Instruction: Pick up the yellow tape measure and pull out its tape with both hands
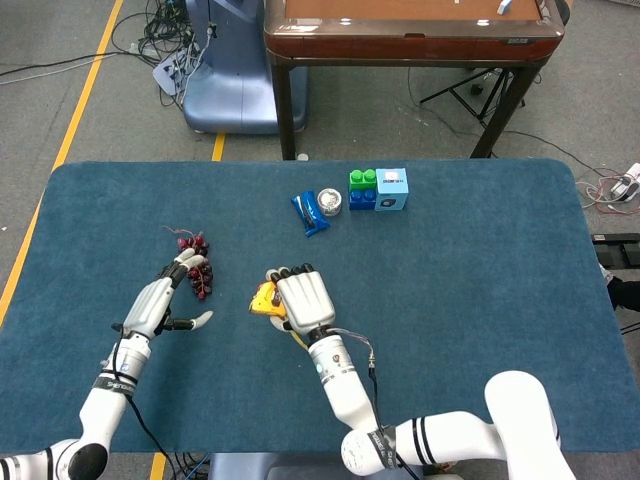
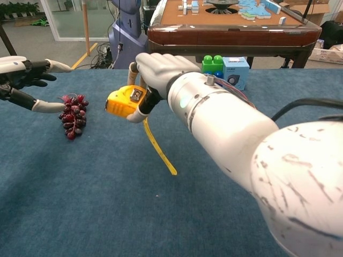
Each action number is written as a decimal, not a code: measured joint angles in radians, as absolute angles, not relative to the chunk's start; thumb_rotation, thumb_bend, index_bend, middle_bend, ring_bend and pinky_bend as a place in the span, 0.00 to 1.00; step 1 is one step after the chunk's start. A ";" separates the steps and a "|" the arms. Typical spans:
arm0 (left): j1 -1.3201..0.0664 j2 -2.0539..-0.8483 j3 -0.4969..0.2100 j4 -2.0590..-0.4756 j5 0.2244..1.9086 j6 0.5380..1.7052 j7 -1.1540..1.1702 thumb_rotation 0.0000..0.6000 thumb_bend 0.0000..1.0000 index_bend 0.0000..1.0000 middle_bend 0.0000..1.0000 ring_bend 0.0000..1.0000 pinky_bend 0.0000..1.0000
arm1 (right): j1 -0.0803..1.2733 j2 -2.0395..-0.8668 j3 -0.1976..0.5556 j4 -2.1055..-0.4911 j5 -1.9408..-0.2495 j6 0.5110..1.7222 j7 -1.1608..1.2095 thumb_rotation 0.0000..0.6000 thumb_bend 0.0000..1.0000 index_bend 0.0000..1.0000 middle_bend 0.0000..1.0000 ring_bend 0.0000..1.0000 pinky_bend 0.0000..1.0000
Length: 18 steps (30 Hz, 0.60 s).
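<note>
My right hand point(image 1: 302, 299) point(image 2: 159, 68) grips the yellow tape measure point(image 1: 264, 299) point(image 2: 124, 101) above the blue table. A length of yellow tape point(image 2: 157, 151) hangs out of the case and droops down toward the cloth. To the left, my left hand point(image 1: 165, 302) point(image 2: 25, 80) is open, fingers spread, thumb apart, palm turned toward the tape measure. It holds nothing and hovers beside the grapes, a short gap away from the tape measure.
A bunch of dark red grapes point(image 1: 196, 268) point(image 2: 73, 114) lies by my left hand. At the table's far side sit a blue packet point(image 1: 309, 212), a small silver tin point(image 1: 329, 202), green and blue blocks point(image 1: 362, 188) and a light blue cube point(image 1: 391, 189). A wooden table point(image 1: 410, 30) stands beyond.
</note>
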State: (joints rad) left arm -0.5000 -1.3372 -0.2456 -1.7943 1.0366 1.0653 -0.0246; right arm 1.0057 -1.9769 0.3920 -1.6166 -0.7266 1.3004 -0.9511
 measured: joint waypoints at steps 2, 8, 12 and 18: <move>-0.507 -1.346 -0.248 -1.797 1.029 1.066 -0.017 1.00 0.20 0.00 0.00 0.00 0.01 | 1.006 -1.978 0.393 -1.608 -0.726 1.299 -0.945 1.00 0.49 0.55 0.56 0.36 0.27; -0.520 -1.367 -0.252 -1.801 1.013 1.078 0.010 1.00 0.19 0.00 0.00 0.00 0.01 | 1.011 -1.994 0.400 -1.578 -0.725 1.290 -0.918 1.00 0.50 0.55 0.56 0.36 0.27; -0.523 -1.377 -0.257 -1.803 1.000 1.096 0.021 1.00 0.19 0.00 0.00 0.00 0.00 | 1.015 -2.008 0.406 -1.559 -0.724 1.289 -0.908 1.00 0.50 0.55 0.56 0.36 0.27; -0.522 -1.380 -0.264 -1.807 0.986 1.113 0.028 1.00 0.18 0.00 0.00 0.00 0.00 | 1.026 -2.038 0.417 -1.528 -0.726 1.289 -0.892 1.00 0.50 0.55 0.56 0.36 0.27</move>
State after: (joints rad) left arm -0.5225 -1.3802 -0.2641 -1.8068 0.9862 1.1127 0.0283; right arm 1.0264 -2.0383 0.4173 -1.5283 -0.7257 1.2889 -0.8916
